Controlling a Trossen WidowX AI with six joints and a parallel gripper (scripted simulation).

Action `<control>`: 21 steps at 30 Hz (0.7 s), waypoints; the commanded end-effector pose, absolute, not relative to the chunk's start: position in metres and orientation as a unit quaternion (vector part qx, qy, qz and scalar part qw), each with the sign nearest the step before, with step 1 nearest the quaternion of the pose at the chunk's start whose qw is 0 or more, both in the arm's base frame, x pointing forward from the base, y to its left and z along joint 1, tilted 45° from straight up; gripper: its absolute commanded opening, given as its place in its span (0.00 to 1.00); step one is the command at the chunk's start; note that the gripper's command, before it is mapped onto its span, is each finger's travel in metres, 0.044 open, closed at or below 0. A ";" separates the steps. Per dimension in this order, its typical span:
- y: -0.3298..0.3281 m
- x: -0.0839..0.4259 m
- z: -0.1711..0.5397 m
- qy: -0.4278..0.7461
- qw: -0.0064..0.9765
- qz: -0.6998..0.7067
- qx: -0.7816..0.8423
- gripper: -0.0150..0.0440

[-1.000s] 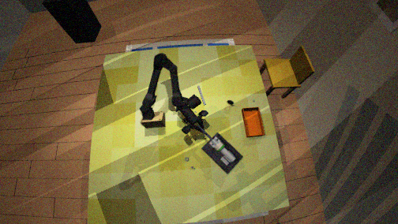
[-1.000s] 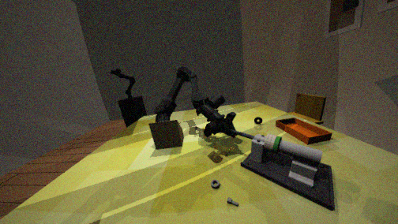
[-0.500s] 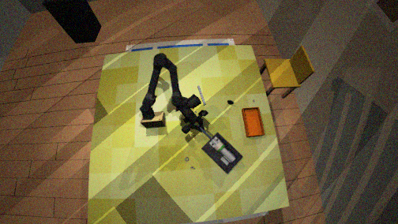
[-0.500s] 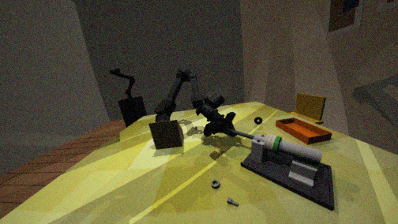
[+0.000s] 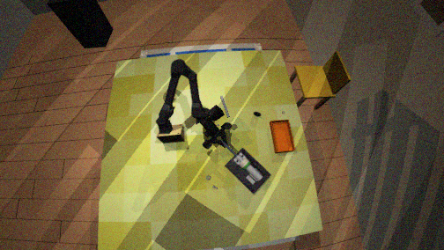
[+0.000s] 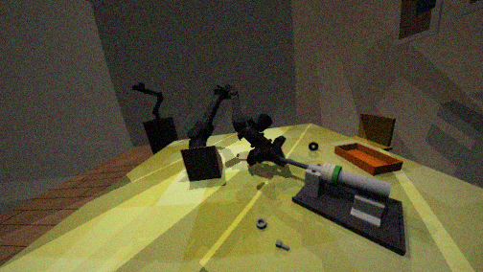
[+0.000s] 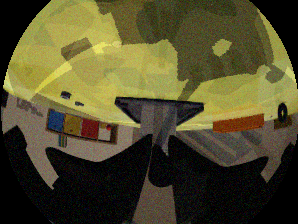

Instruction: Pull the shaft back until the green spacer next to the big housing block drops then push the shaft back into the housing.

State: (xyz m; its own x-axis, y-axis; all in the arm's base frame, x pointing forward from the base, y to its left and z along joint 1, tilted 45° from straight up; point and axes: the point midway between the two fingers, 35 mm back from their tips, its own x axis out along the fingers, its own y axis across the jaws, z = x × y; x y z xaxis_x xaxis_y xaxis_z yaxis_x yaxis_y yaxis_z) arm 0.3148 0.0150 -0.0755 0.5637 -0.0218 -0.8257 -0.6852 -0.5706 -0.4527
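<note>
My gripper is shut on the outer end of the grey shaft. The shaft runs from the fingers through a small front support into the row on the dark base plate. The green spacer sits on the shaft line, against the near end of the big pale housing block. Pale spacers sit between the green one and the support. In the wrist view the spacers cannot be told apart. The shaft's far end is hidden inside the housing.
An orange tray stands beyond the base plate. A black ring lies behind it. A small nut and a bolt lie on the near side. A thin rod lies behind the gripper.
</note>
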 end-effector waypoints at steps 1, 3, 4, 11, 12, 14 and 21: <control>0.015 0.313 -0.076 0.226 0.406 0.410 -0.785 0.25; 0.015 0.313 -0.075 0.226 0.406 0.410 -0.785 0.25; 0.015 0.313 -0.075 0.226 0.406 0.410 -0.785 0.25; 0.016 0.312 -0.075 0.226 0.406 0.410 -0.785 0.25; 0.016 0.312 -0.075 0.226 0.406 0.410 -0.785 0.25; 0.016 0.312 -0.075 0.226 0.406 0.410 -0.785 0.25; 0.016 0.311 -0.074 0.226 0.406 0.410 -0.784 0.25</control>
State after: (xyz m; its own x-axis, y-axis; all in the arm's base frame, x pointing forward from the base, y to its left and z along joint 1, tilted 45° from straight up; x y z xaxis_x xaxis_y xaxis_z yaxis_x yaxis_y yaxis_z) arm 0.3131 0.0160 -0.0742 0.5638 -0.0218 -0.8257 -0.6852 -0.5705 -0.4528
